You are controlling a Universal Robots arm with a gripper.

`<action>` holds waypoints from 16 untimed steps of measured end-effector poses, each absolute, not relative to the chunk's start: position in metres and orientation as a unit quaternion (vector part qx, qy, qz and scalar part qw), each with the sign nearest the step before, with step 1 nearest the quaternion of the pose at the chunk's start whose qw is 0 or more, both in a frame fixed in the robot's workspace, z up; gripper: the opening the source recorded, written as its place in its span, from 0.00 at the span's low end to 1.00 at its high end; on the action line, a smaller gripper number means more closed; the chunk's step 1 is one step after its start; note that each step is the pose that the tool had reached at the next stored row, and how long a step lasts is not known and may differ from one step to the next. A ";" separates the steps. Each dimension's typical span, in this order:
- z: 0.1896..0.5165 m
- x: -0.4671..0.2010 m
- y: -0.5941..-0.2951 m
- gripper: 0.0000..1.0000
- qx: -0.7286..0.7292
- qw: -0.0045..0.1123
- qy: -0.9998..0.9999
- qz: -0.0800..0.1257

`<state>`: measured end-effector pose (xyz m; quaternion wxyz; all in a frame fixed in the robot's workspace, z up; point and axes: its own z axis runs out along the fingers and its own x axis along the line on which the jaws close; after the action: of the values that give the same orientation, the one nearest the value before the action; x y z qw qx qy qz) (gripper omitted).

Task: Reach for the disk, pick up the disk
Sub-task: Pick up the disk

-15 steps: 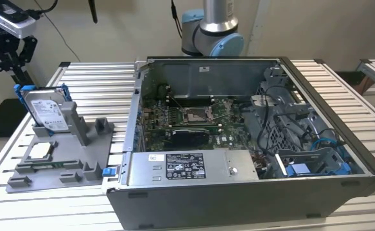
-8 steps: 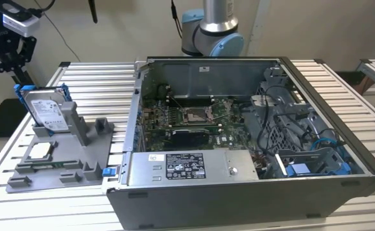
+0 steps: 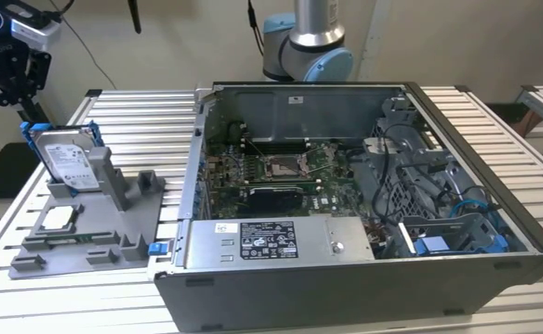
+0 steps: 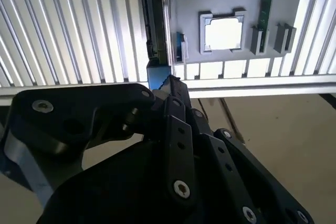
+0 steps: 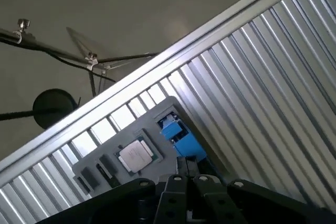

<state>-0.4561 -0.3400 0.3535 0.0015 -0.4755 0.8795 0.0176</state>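
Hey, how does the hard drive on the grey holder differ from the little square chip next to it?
The disk stands on edge in the grey holder; the chip lies flat in a recess. The disk is larger and rectangular, the chip small and square. The disk has a blue bracket, the chip none. Both are silver and sit on that holder.

Blue-framed disk (image 5: 180,139) beside a square silver chip (image 5: 137,156) on a grey fixture (image 5: 153,123), slatted table (image 5: 262,77) beneath

One disk (image 3: 67,161); one chip (image 3: 56,218); one computer case (image 3: 327,299); one grey holder (image 3: 113,233).
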 end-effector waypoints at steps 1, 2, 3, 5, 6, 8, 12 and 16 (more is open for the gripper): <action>0.353 -0.456 -0.340 0.00 -0.482 0.001 0.876 0.018; 0.353 -0.456 -0.340 0.00 -0.489 0.001 0.872 0.018; 0.353 -0.456 -0.340 0.00 -0.497 0.001 0.868 0.018; 0.352 -0.456 -0.340 0.00 -0.511 0.001 0.860 0.018; 0.352 -0.456 -0.340 0.00 -0.518 0.001 0.855 0.018; 0.352 -0.456 -0.340 0.00 -0.533 0.000 0.846 0.018; 0.351 -0.456 -0.340 0.00 -0.564 0.000 0.825 0.018; 0.350 -0.456 -0.340 0.00 -0.594 -0.001 0.804 0.018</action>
<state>-0.4556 -0.3401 0.3502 -0.0011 -0.5939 0.8044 0.0176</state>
